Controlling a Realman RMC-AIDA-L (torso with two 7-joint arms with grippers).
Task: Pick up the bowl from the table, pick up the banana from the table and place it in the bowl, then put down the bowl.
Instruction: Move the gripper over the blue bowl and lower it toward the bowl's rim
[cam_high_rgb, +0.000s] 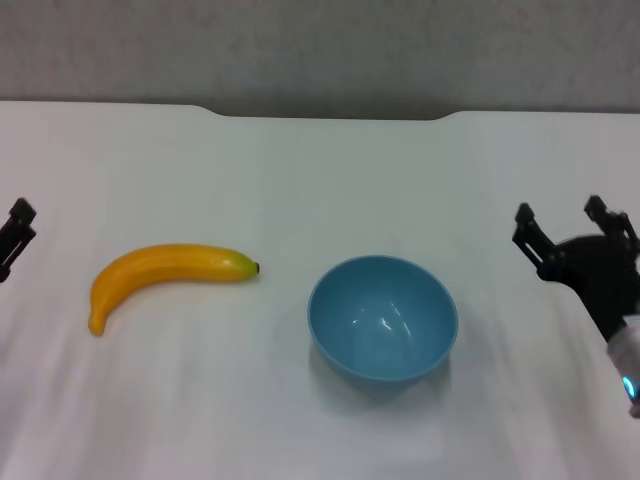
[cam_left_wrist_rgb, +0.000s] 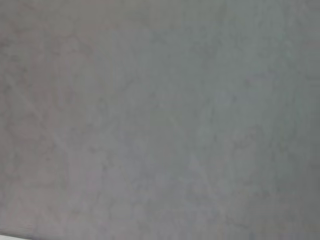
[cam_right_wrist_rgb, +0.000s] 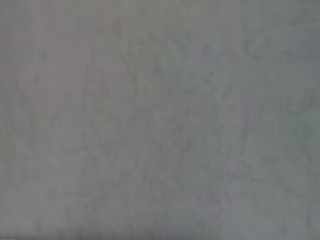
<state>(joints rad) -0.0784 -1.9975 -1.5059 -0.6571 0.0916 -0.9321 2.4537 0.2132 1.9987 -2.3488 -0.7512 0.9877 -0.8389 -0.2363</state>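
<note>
The left end effector (cam_high_rgb: 14, 236) waits at the edge, far to the left of the bowl (cam_high_rgb: 383, 318), and it is open. The banana (cam_high_rgb: 165, 273) lies on the white worktop (cam_high_rgb: 320, 170) just left of the bowl. The right end effector (cam_high_rgb: 562, 232), well right of the bowl, has its fingers spread and empty, so no step seems done yet: lifting the bowl, loading the banana and setting down remain.

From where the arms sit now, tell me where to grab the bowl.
Grip the bowl by its rim on the side nearest the right gripper, coming from above. It stands upright and empty, so one finger can likely slip inside the thin wall; the banana lies clear on its other side.
</note>
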